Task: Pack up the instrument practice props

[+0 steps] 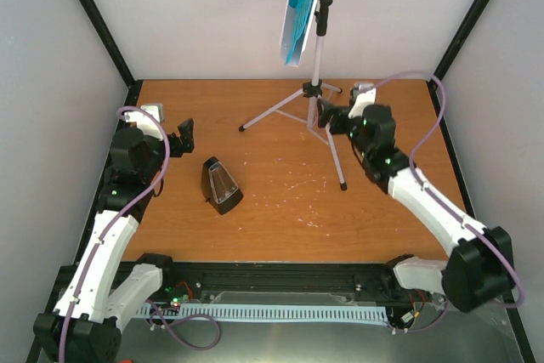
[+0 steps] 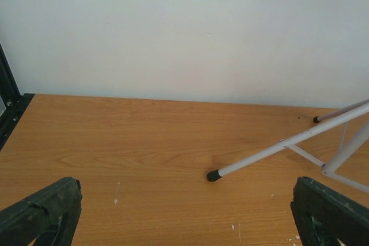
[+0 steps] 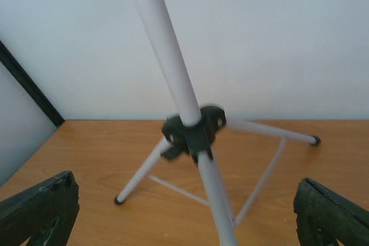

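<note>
Stand first: grey tripod music stand point(image 1: 317, 48) sits at the far middle of the table point(image 1: 280, 227), legs spread, pole rising toward the camera. I judge it light but top-heavy, thin stiff tube with a smooth, slippery finish, so easy to tip. Best hold looks like the centre pole just above the black hub point(image 3: 190, 133), low down. Right gripper point(image 1: 327, 116) is right there with its fingers spread wide and holding nothing; in the right wrist view the pole stands between the fingers and looks clear of both.

Cyan sheet-music pages point(image 1: 297, 6) are up on the tray at the top of the stand. Probably thin, floppy and near weightless, likely to slide off if the stand tilts. Pinch an edge.

Small black metronome point(image 1: 221, 186) is on the table left of centre, well apart from the stand. Likely rigid and compact. Its tapered sides could squeeze out of a pinch, so grip low across the wider base. Left gripper point(image 1: 183, 136) is near it, also wide open and empty, pointed past it toward a stand leg tip point(image 2: 214, 175).

Hard to tell:
- Tray and pages are cut off at the top edge, so page count is unknown.
- Tray itself is mostly hidden behind the pages.
- One leg is partly behind the right arm.
- The metronome is upright.
- No box or case in view.
</note>
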Controlling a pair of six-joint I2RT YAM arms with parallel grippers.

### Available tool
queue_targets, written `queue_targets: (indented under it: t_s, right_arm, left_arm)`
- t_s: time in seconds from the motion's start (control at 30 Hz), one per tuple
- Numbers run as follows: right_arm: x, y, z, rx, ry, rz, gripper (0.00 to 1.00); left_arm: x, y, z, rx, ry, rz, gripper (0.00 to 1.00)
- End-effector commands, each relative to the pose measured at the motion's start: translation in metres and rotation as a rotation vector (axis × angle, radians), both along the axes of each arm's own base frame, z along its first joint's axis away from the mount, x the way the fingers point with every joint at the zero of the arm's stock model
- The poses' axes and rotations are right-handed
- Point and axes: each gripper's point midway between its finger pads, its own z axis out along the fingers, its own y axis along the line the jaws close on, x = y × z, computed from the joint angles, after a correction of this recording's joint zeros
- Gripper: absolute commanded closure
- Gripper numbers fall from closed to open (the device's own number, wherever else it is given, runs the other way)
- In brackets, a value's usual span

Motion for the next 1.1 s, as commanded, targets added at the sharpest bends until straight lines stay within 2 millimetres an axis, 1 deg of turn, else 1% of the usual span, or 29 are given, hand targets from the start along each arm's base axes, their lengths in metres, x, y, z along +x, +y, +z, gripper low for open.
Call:
queue_targets:
  t_s: [0.0, 0.07, 0.1, 0.17, 0.27, 0.33, 0.37, 0.43, 0.5, 0.53, 0.63, 0.67, 0.7, 0.77, 0.8, 0.83, 0.93, 1.0, 1.07]
  right_arm:
    - [0.027, 0.019, 0.034, 0.027, 0.002, 0.199, 0.00]
    - [0.046, 0.025, 0.046, 0.022, -0.022, 0.232, 0.03]
    - [0.057, 0.030, 0.047, 0.010, -0.030, 0.250, 0.03]
    - [0.074, 0.038, 0.057, -0.015, -0.063, 0.273, 0.05]
    - [0.098, 0.045, 0.065, -0.061, -0.095, 0.277, 0.14]
    - [0.113, 0.046, 0.066, -0.099, -0.119, 0.265, 0.20]
    - [0.119, 0.047, 0.067, -0.117, -0.133, 0.257, 0.25]
    - [0.129, 0.046, 0.066, -0.151, -0.157, 0.237, 0.32]
    - [0.135, 0.045, 0.066, -0.181, -0.182, 0.228, 0.44]
    - [0.135, 0.046, 0.066, -0.193, -0.193, 0.229, 0.51]
    - [0.133, 0.043, 0.067, -0.224, -0.214, 0.217, 0.77]
    - [0.131, 0.040, 0.067, -0.230, -0.220, 0.204, 0.84]
    - [0.128, 0.035, 0.067, -0.235, -0.227, 0.185, 0.88]
    - [0.117, 0.026, 0.072, -0.241, -0.258, 0.164, 0.94]
    - [0.108, 0.019, 0.080, -0.241, -0.281, 0.151, 0.96]
    - [0.100, 0.013, 0.085, -0.243, -0.300, 0.137, 0.97]
    - [0.082, -0.007, 0.090, -0.248, -0.307, 0.102, 0.97]
    - [0.065, -0.015, 0.094, -0.256, -0.312, 0.097, 0.97]
    - [0.047, -0.017, 0.093, -0.270, -0.314, 0.123, 0.97]
  left_arm:
    - [-0.001, 0.002, 0.011, -0.020, -0.037, 0.010, 0.00]
    - [-0.001, -0.001, 0.010, -0.025, -0.036, -0.009, 0.01]
    - [-0.001, -0.003, 0.009, -0.027, -0.033, -0.018, 0.01]
    - [-0.002, -0.007, 0.009, -0.027, -0.032, -0.045, 0.01]
    - [-0.003, -0.011, 0.010, -0.030, -0.039, -0.067, 0.01]
    - [-0.004, -0.012, 0.011, -0.028, -0.041, -0.072, 0.01]
    - [-0.004, -0.013, 0.011, -0.025, -0.043, -0.077, 0.00]
    - [-0.005, -0.016, 0.011, -0.023, -0.046, -0.097, 0.01]
    - [-0.006, -0.018, 0.011, -0.020, -0.047, -0.115, 0.01]
    - [-0.006, -0.019, 0.010, -0.020, -0.047, -0.121, 0.00]
    - [-0.007, -0.020, 0.011, -0.016, -0.048, -0.128, 0.01]
    - [-0.007, -0.021, 0.012, -0.016, -0.050, -0.129, 0.01]
    - [-0.008, -0.020, 0.013, -0.016, -0.051, -0.129, 0.01]
    - [-0.009, -0.019, 0.014, -0.017, -0.057, -0.120, 0.01]
    - [-0.009, -0.018, 0.013, -0.016, -0.056, -0.115, 0.00]
    - [-0.008, -0.016, 0.012, -0.014, -0.054, -0.105, 0.01]
    - [-0.002, -0.013, 0.004, -0.014, -0.022, -0.080, 0.00]
    - [0.001, -0.016, -0.001, -0.017, 0.002, -0.095, 0.00]
    - [-0.001, -0.026, 0.001, -0.023, -0.003, -0.155, 0.01]
